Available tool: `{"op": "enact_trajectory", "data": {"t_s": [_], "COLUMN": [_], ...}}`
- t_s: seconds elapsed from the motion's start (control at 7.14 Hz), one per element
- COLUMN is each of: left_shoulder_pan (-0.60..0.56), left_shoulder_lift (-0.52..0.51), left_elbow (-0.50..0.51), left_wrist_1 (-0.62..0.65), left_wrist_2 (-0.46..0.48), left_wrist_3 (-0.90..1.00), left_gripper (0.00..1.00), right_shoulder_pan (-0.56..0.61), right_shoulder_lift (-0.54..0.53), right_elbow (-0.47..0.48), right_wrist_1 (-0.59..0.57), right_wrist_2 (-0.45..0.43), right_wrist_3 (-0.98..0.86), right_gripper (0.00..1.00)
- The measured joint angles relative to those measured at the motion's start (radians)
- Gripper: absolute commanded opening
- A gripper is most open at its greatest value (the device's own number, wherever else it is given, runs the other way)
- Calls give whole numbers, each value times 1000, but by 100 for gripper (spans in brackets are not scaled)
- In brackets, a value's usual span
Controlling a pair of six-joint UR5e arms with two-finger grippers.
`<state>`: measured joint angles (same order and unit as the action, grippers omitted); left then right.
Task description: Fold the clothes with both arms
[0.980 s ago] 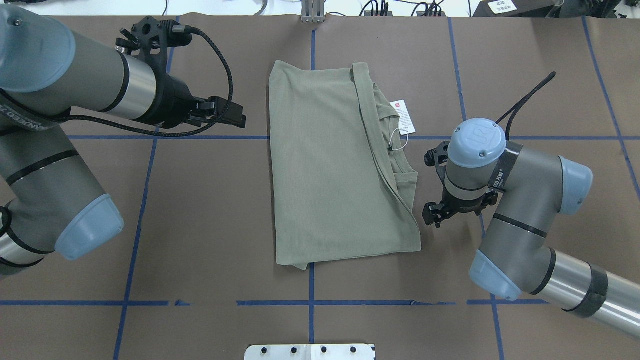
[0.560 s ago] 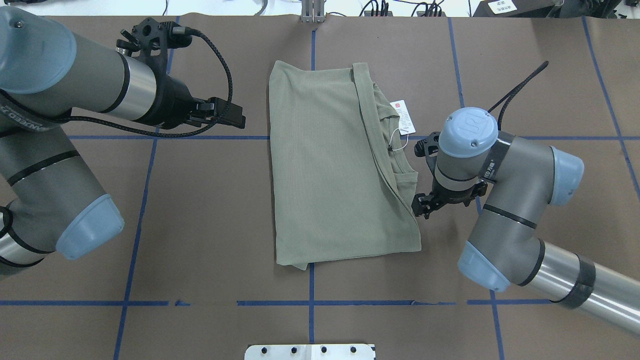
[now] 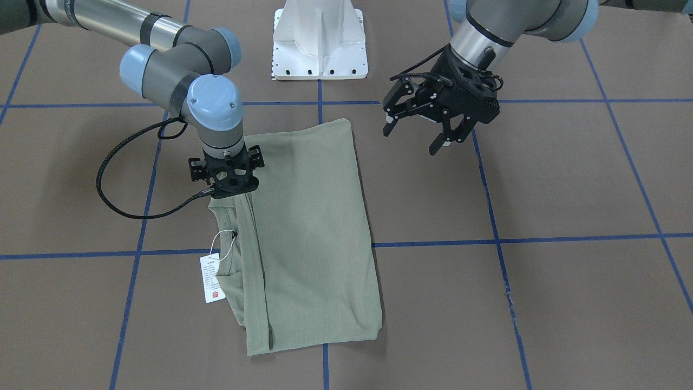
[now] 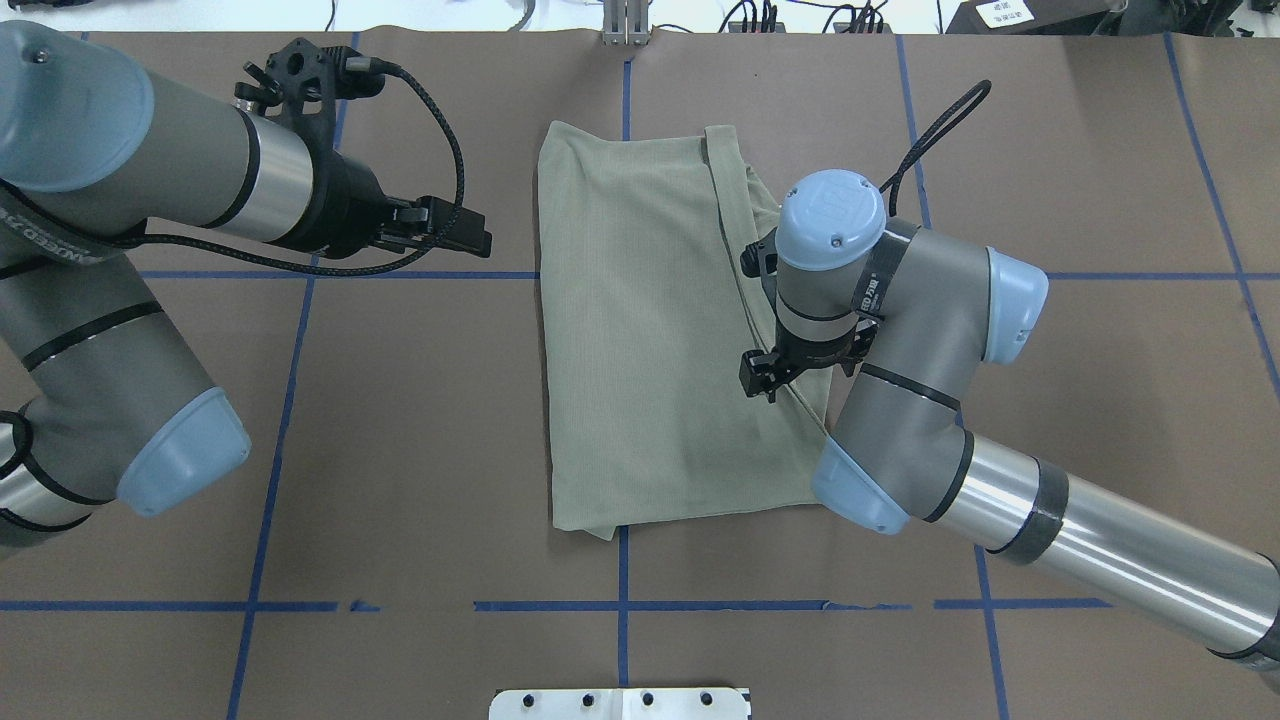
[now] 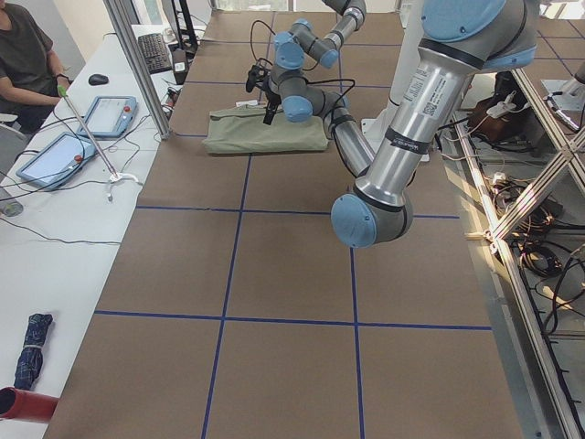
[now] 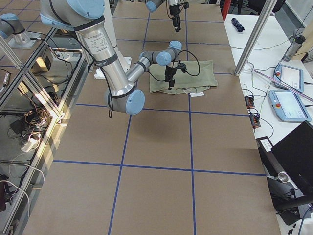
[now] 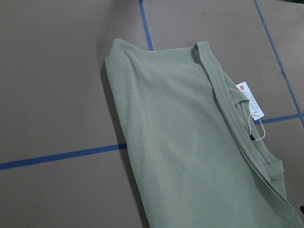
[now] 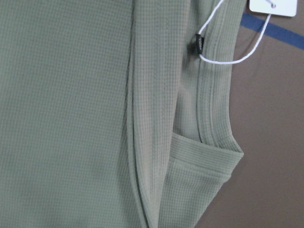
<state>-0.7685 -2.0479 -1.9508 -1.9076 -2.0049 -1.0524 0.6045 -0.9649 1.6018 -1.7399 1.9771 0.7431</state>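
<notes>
The sage-green shirt (image 4: pixel 650 330) lies folded in a long rectangle at the table's middle, and also shows in the front view (image 3: pixel 308 233). Its neckline and white hang tag (image 3: pixel 212 278) are on the robot's right side. My right gripper (image 3: pixel 231 187) points straight down over the shirt's neck edge. Its fingers are open. The right wrist view shows the collar and tag string (image 8: pixel 218 57) close up, with no fingers in sight. My left gripper (image 3: pixel 411 140) is open and empty, hovering left of the shirt (image 7: pixel 190 142).
The white pedestal base (image 3: pixel 319 38) stands at the robot's edge of the table. Blue tape lines (image 4: pixel 300 400) cross the brown table cover. A black cable (image 3: pixel 116 179) loops from the right wrist. A side table with tablets (image 5: pixel 101 114) and a seated person (image 5: pixel 23 55) are beyond the far edge.
My right arm has moved left from beside the shirt to over its neck edge, and now hides the tag in the overhead view. The left arm has not moved.
</notes>
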Motion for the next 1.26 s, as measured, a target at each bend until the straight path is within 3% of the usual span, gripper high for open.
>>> {"op": "enact_trajectory", "data": {"t_s": [0.42, 1.26], "left_shoulder_pan": [0, 0], "left_shoulder_lift": [0, -2], "left_elbow": [3, 9], "left_wrist_1": [-1, -2], "left_wrist_2": [0, 0], "left_wrist_3": [1, -1], "left_gripper": [100, 100], "right_shoulder_pan": [11, 74], "right_shoulder_lift": [19, 22], "right_elbow": [-95, -132], "right_wrist_1": [91, 100], "right_wrist_2": [-1, -1], "right_wrist_3": [-7, -71], "right_gripper": [100, 100]}}
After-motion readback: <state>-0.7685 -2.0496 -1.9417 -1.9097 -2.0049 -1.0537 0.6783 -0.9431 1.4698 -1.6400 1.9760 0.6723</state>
